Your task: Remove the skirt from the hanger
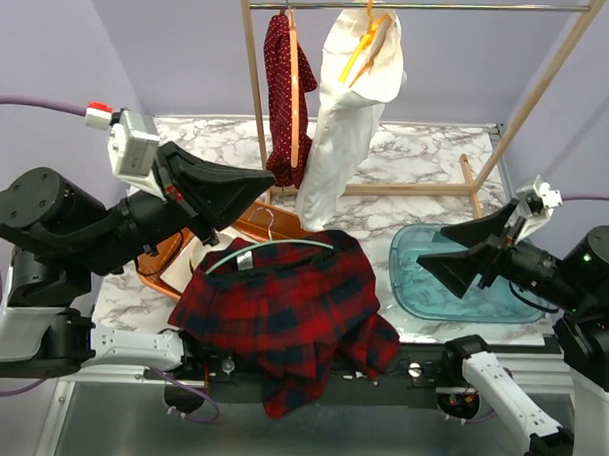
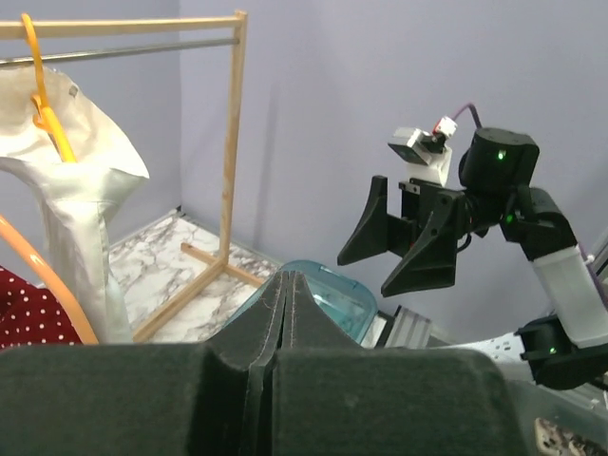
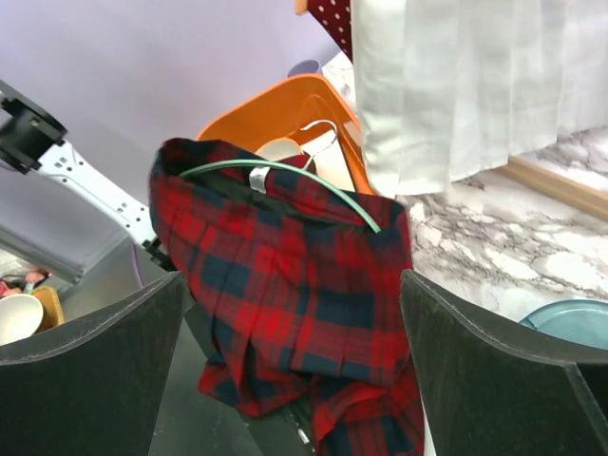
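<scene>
Well, the skirt point(image 1: 281, 317) lies lower centre of the top view, waistband apparently on its green hanger point(image 1: 274, 249); removal not yet begun, I judge; my left claw point(image 1: 264, 180) is clenched on nothing, my right claw point(image 1: 436, 247) spread wide.

Robot lab: tabletop clothes rack point(image 1: 472, 8), bare walls point(image 1: 161, 43).

Marble table point(image 1: 427, 152) carries plaid skirt point(image 1: 282, 307), orange bin point(image 1: 268, 223), blue tray point(image 1: 422, 297), wooden rack point(image 1: 470, 179).

Nothing legible anywhere; the white tag point(image 3: 257, 179) on the skirt point(image 3: 294, 294) is unreadable
</scene>
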Action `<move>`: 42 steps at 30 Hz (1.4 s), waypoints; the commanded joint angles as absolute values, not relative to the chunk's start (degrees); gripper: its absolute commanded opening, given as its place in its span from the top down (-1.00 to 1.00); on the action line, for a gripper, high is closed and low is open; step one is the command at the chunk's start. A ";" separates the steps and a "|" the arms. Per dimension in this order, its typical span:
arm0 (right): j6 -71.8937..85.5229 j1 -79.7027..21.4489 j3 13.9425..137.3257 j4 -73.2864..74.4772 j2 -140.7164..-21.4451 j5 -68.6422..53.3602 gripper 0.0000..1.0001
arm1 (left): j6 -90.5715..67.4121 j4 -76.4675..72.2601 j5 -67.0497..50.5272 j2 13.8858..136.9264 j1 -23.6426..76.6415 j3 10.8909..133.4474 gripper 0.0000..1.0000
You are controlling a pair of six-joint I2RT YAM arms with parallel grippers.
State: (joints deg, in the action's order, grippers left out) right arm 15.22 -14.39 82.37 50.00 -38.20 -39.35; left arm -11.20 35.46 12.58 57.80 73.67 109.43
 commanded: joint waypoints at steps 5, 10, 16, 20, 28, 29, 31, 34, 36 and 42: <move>13.62 -14.24 72.78 41.50 -40.07 -44.55 -0.76 | -12.91 42.27 19.32 56.09 73.65 99.88 0.79; 14.23 -16.08 70.84 37.80 -45.43 -39.13 -0.52 | -20.28 43.60 25.74 48.62 73.74 89.58 0.15; 13.55 -25.83 65.57 32.08 -52.71 -33.49 -0.93 | -23.99 43.33 28.29 39.47 73.74 80.42 -0.36; 9.76 -28.47 66.36 32.96 -63.35 -35.07 -1.00 | -24.96 46.66 28.74 38.58 73.74 81.21 -0.86; 5.80 -28.74 64.43 28.84 -75.39 -38.66 -1.00 | -25.84 49.66 25.49 39.90 73.74 82.18 -0.98; 5.89 -28.74 63.21 27.87 -76.37 -40.15 -1.00 | -25.75 49.40 25.23 40.34 73.74 82.00 -0.98; 5.98 -28.74 62.14 25.49 -79.08 -45.24 -0.99 | -25.40 49.31 24.61 40.87 73.65 81.74 -0.98; 5.36 -28.74 60.21 23.30 -80.33 -51.40 -0.93 | -25.14 49.57 24.17 42.27 73.74 82.00 -0.98; 4.92 -28.74 58.81 21.89 -80.59 -54.57 -0.89 | -24.87 49.83 24.08 43.15 73.74 82.09 -0.97; 5.62 -28.74 57.39 19.86 -81.83 -58.98 -0.26 | -24.61 49.83 25.66 44.73 73.74 81.83 -0.97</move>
State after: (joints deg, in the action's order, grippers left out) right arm 6.28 -28.45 58.46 23.86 -81.08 -52.40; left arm -25.02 49.43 25.28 43.94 73.67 81.97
